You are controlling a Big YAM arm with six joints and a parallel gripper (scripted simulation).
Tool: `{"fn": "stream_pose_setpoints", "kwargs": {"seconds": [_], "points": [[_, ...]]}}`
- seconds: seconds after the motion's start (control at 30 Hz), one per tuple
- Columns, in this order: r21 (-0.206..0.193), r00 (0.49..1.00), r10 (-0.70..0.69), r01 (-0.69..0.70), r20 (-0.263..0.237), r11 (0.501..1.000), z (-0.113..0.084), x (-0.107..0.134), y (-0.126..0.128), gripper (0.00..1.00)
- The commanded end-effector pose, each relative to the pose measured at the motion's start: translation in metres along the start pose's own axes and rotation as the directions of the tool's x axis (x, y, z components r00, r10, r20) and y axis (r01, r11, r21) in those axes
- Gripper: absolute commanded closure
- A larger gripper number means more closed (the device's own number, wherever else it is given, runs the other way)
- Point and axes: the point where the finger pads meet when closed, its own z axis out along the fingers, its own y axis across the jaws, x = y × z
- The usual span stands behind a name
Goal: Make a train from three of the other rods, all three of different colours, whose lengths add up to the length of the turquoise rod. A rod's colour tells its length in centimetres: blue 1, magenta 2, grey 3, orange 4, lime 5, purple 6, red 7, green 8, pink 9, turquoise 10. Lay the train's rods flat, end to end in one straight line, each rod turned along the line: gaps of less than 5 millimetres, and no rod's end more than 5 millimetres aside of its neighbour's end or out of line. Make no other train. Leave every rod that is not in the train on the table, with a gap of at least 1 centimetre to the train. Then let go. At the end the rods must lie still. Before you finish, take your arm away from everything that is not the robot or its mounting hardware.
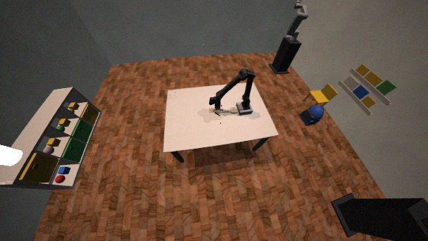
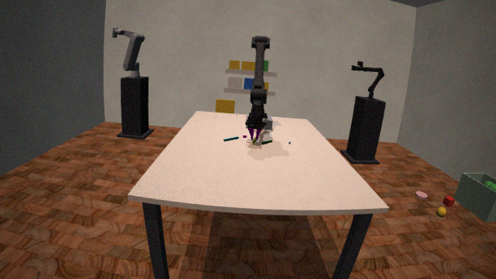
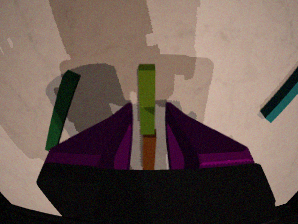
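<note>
My gripper (image 3: 149, 110) (image 2: 254, 139) is slightly open, with a finger on each side of a lime rod (image 3: 146, 95) and bare gaps between. The lime rod lies flat. An orange rod (image 3: 149, 152) meets its near end, roughly in line, with no clear gap visible; the gripper body hides its other end. A green rod (image 3: 62, 112) (image 2: 267, 142) (image 1: 217, 113) lies slantwise to the left in the wrist view. A turquoise rod (image 3: 282, 105) (image 2: 231, 139) lies to the right there. A short magenta rod (image 2: 245, 136) lies between turquoise rod and gripper in the exterior view.
A tiny blue rod (image 2: 290, 143) (image 1: 220, 123) lies apart, beyond the green rod. The arm's base (image 1: 244, 108) stands on the white table (image 1: 190, 132). Shelves, other robots and a chair stand away from the table.
</note>
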Motion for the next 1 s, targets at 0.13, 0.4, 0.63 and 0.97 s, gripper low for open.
{"fn": "stream_pose_setpoints", "kwargs": {"seconds": [0.13, 0.4, 0.63, 0.97], "points": [[-0.014, 0.998, 0.005, -0.004, 0.069, 1.0, -0.049, -0.027, 0.005, 0.77], [-0.015, 0.997, 0.002, -0.001, 0.073, 1.0, -0.085, -0.026, 0.008, 0.77], [-0.016, 0.997, 0.002, -0.001, 0.073, 1.0, -0.11, -0.024, 0.007, 0.77], [-0.008, 0.999, -0.001, 0.001, 0.04, 1.0, -0.094, -0.018, 0.006, 0.0]]}}
